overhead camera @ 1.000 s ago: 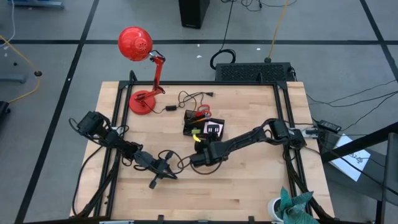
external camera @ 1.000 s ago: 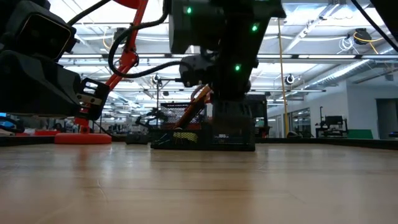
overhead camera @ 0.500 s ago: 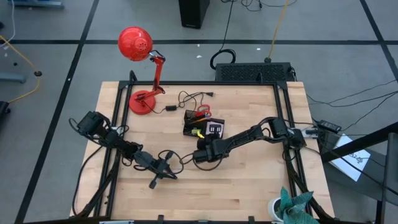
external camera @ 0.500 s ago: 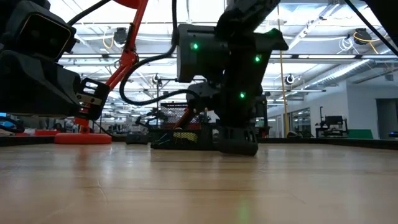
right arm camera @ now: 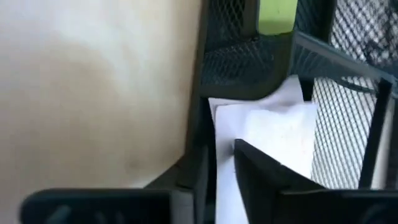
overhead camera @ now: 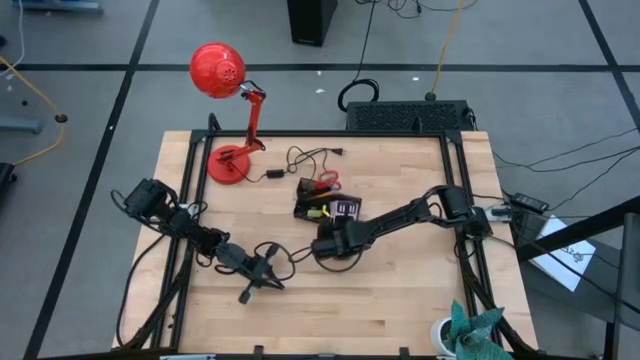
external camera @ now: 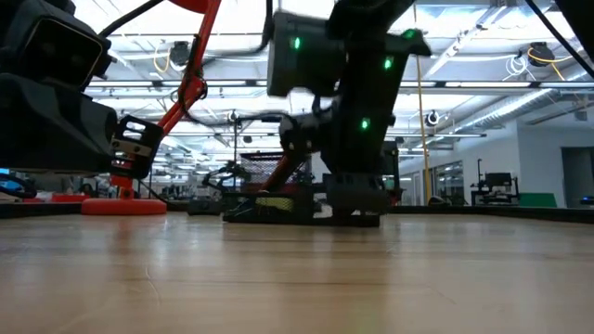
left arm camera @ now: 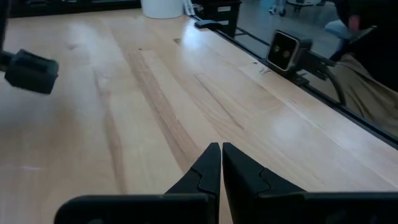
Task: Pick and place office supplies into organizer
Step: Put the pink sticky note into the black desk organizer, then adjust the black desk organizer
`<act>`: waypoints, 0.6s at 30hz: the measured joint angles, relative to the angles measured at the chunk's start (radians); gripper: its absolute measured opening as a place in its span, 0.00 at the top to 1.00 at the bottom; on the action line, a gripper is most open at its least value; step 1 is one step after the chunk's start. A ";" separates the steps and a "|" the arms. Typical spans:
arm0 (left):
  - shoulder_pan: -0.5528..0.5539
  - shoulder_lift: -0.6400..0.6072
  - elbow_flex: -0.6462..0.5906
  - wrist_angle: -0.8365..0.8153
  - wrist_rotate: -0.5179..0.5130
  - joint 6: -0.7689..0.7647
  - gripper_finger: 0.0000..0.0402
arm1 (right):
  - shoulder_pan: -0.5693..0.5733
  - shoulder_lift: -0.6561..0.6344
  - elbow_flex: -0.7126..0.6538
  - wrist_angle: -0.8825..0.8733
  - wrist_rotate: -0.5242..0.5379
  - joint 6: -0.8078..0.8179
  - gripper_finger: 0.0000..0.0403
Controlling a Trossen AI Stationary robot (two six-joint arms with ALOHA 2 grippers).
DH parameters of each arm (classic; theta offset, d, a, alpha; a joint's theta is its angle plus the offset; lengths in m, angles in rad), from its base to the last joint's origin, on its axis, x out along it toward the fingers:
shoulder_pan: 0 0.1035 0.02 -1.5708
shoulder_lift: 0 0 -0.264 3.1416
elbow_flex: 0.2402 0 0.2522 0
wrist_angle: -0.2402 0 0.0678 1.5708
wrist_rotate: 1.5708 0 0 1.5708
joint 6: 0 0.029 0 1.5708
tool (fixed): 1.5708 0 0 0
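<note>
Work on the bench point(overhead camera: 400, 290) looks close to its end, as far as I can judge. On the left side the left claw point(overhead camera: 246, 294) rests low above bare wood, well apart from the organizer, and its wrist view shows its two fingers pressed together with nothing between them; this arm seems only to wait. Further back on the left stands the red lamp point(overhead camera: 225, 165), and a black cable point(overhead camera: 300, 157) lies between it and the organizer; both are not part of the job. Near the middle sits the organizer point(overhead camera: 327, 202), a small black mesh tray. From above, red scissor handles point(overhead camera: 325, 181) and something yellow-green point(overhead camera: 316, 212) show inside it, so several supplies are already placed. I cannot see loose supplies lying on the open wood in the top view, though very small pieces such as clips could escape notice. Just to the front of the organizer is the right claw point(overhead camera: 330, 247), whose arm reaches in from the right side. Its wrist view looks straight at the mesh wall point(right arm camera: 239, 59), with a white sheet point(right arm camera: 273, 134) close by the fingers point(right arm camera: 273, 180), but whether they pinch that sheet or stand spread I cannot tell. What is left, in my opinion, is perhaps only this last paper item and then moving the arm away.
</note>
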 joint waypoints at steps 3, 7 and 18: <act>-0.001 0.000 0.000 0.001 0.014 0.010 0.95 | 0.005 -0.036 -0.001 0.008 -0.018 0.007 0.73; -0.001 0.000 0.000 0.003 0.006 0.009 0.95 | 0.010 -0.102 -0.001 0.015 -0.005 0.026 0.63; 0.005 -0.007 0.000 0.013 -0.063 0.031 0.95 | 0.045 -0.217 -0.016 0.067 -0.014 0.021 0.62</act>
